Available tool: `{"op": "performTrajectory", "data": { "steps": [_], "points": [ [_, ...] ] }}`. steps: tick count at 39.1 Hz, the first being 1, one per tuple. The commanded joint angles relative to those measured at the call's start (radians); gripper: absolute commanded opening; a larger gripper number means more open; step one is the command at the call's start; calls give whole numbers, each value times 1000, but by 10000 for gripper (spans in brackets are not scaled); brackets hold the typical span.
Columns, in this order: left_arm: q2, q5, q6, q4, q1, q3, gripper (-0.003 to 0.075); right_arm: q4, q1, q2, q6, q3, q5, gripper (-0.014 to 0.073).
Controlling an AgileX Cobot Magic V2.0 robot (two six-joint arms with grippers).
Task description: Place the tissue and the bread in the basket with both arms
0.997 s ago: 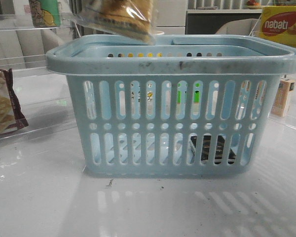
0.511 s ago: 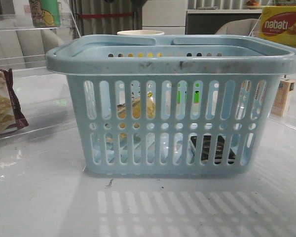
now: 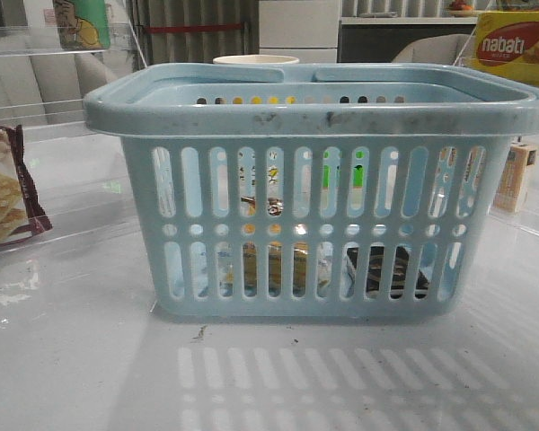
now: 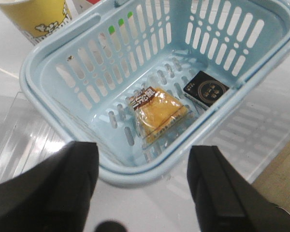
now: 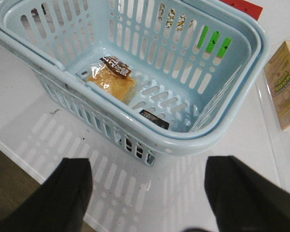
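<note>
The light-blue basket point(image 3: 314, 117) stands mid-table; it also shows in the left wrist view point(image 4: 53, 67) and the right wrist view point(image 5: 232, 116). The bread point(image 4: 160, 113) in its clear bag lies flat on the basket floor, seen too in the right wrist view point(image 5: 111, 79) and through the slots in the front view point(image 3: 274, 265). The black tissue pack point(image 4: 206, 88) lies beside it on the floor, also visible from the right wrist point(image 5: 154, 119) and the front point(image 3: 386, 269). My left gripper point(image 4: 142, 186) is open and empty above the basket rim. My right gripper point(image 5: 147, 193) is open and empty above the table beside the basket.
A maroon-edged cracker packet point(image 3: 4, 193) lies at the left. A yellow Nabati box point(image 3: 512, 45) stands at back right, a small carton point(image 3: 514, 178) to the basket's right, also in the right wrist view point(image 5: 285, 82). A yellow cup point(image 4: 38, 17) stands behind the basket.
The bread was above the basket rim one second ago, fell inside, and now lies on the basket floor. Neither gripper shows in the front view.
</note>
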Motion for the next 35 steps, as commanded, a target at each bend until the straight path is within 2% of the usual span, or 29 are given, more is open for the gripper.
{"op": "performTrajectory", "data": {
  "steps": [1, 8, 20, 24, 26, 30, 35],
  "points": [
    [-115, -61, -88, 62, -5, 59, 464, -29, -6, -5, 10, -26, -41, 587],
    [-282, -61, -219, 168, -5, 198, 464, -36, -43, -22, 50, -26, 33, 583],
    [-454, -62, -224, 166, -3, 341, 452, -16, -44, -183, 54, 76, 65, 520],
    [-454, -62, -224, 166, -3, 354, 452, -17, -47, -206, 73, 97, 69, 455],
    [-452, -62, -224, 166, -3, 355, 427, -17, -47, -206, 73, 103, 70, 398],
    [-452, -62, -224, 166, -3, 355, 327, -17, -47, -206, 73, 106, 69, 271],
    [-452, -62, -224, 166, -3, 355, 217, -17, -47, -206, 73, 106, 69, 170]
  ]
}}
